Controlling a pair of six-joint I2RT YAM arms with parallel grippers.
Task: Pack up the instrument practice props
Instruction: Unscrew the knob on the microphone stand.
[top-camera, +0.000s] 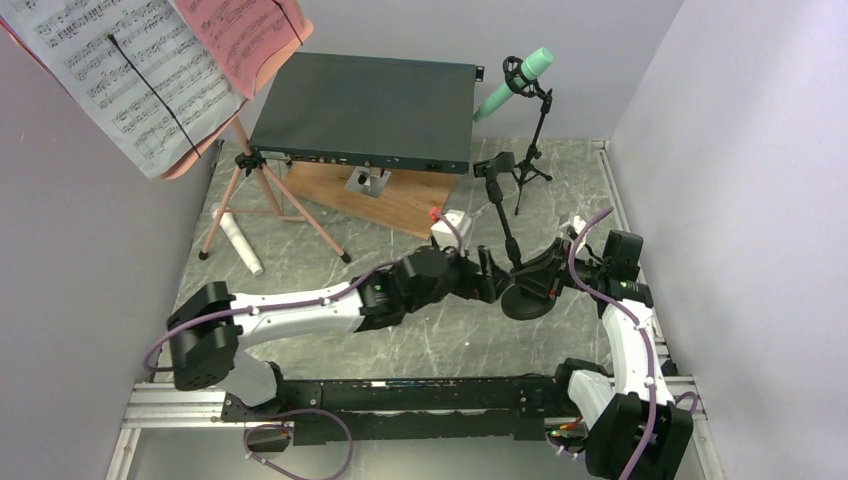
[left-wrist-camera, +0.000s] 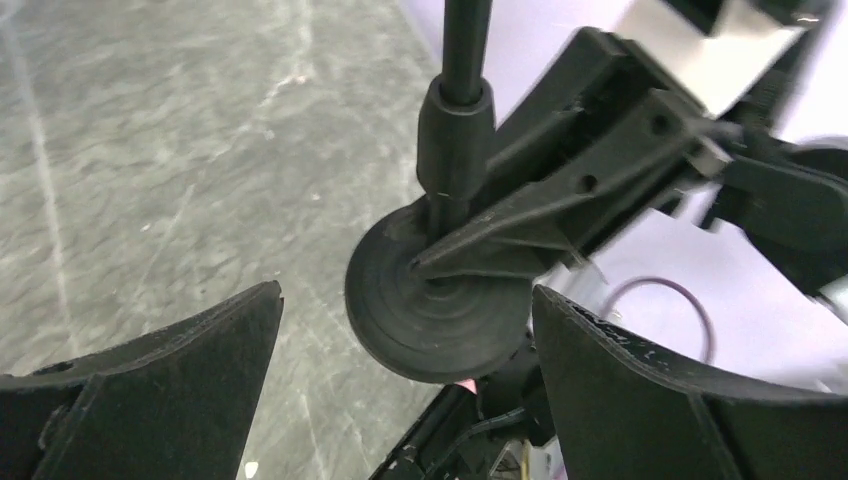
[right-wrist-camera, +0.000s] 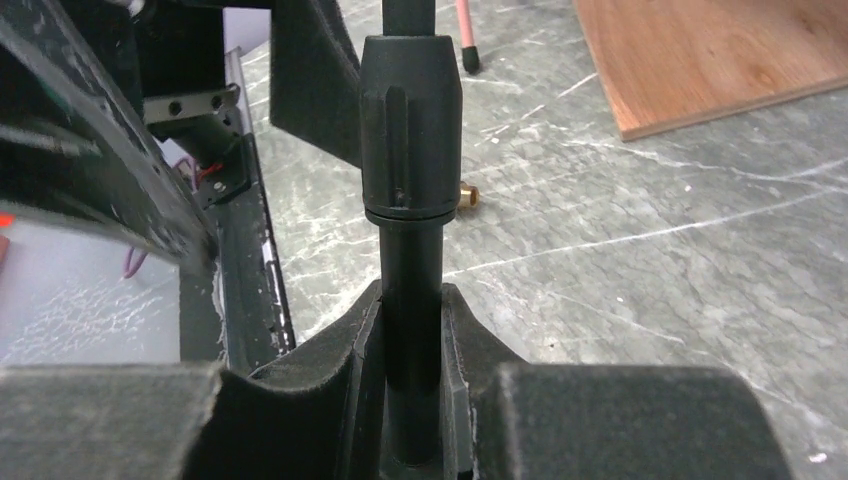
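A black mic mount has a round base (top-camera: 525, 300), a thin pole (top-camera: 505, 225) and an empty clip (top-camera: 493, 165). My right gripper (top-camera: 537, 277) is shut on its pole just above the base; the pole (right-wrist-camera: 412, 260) sits between the right gripper's (right-wrist-camera: 412, 340) pads. My left gripper (top-camera: 492, 282) is open beside it, its jaws wide on either side of the base disc (left-wrist-camera: 435, 310) without touching. A mint microphone (top-camera: 515, 82) sits on a black tripod mount (top-camera: 530, 160). A white microphone (top-camera: 238, 240) lies by the pink tripod legs (top-camera: 265, 200). White pages (top-camera: 120, 70) and a pink page (top-camera: 250, 35) rest on the pink desk.
A big dark grey metal box (top-camera: 365, 110) rests on a wooden board (top-camera: 360, 195) at the back. A small white box with a red knob (top-camera: 450, 225) is mounted on my left wrist. Walls close in on both sides. The rail (top-camera: 400, 395) runs along the near edge.
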